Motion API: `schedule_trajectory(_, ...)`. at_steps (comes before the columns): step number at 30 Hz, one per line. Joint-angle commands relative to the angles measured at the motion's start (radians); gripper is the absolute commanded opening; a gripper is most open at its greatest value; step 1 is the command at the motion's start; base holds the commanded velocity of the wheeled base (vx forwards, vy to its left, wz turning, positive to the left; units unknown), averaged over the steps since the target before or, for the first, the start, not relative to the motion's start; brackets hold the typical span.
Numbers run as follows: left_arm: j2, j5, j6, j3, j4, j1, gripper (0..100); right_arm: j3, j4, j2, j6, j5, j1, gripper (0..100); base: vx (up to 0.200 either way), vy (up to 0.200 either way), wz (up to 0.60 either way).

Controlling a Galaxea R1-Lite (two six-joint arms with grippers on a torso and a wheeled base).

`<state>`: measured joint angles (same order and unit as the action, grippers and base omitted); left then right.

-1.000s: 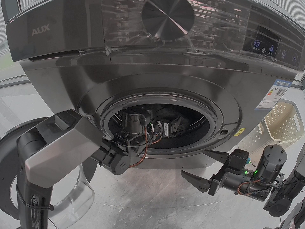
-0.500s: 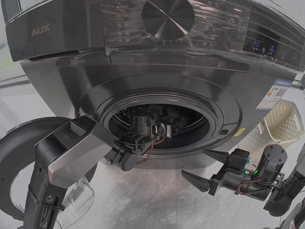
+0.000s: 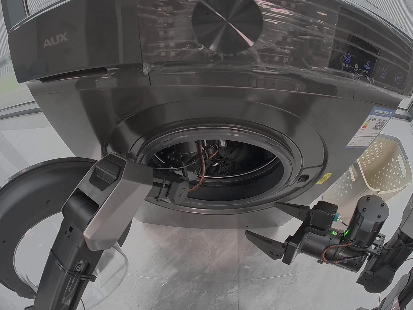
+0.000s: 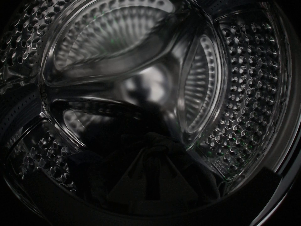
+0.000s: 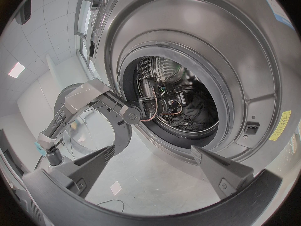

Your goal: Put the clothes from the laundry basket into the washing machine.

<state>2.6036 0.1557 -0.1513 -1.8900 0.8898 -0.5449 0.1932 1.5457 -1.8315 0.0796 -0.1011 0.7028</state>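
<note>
1. Clothes point(image 5: 197, 110), dark in colour, lie in a heap at the bottom of the drum point(image 4: 250, 79) of the washing machine point(image 3: 215, 104). The left wrist view shows a dark garment on the near part of the drum floor.
2. Your left arm point(image 3: 107, 194) passes through the door opening, and the left gripper point(image 5: 184, 98) is inside the drum above the heap. It is nearly closed, and most likely has hold of something.
3. Your right gripper point(image 3: 262, 219) hangs over the floor point(image 3: 193, 263) just in front of the machine, below and right of the opening. It is spread wide and holds nothing.
4. The round door point(image 3: 26, 220) stands swung open on the left.
5. The cream laundry basket point(image 3: 383, 164) sits on the right, beside the machine.
</note>
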Motion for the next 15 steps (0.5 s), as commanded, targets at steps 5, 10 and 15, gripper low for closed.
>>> schedule_trajectory(5,0.062,0.004,-0.004,-0.066,0.000,0.017,0,-0.001,0.001,-0.006,0.000,0.001,0.004,100,0.000,0.000,0.00)
schedule_trajectory(10,0.073,0.004,-0.004,-0.067,-0.005,0.019,100,0.000,0.001,-0.006,0.000,0.001,0.003,100,0.000,0.000,0.00)
schedule_trajectory(15,0.050,0.004,-0.008,-0.004,-0.041,0.011,100,0.000,0.001,-0.008,0.000,0.001,0.004,100,0.000,0.000,0.00)
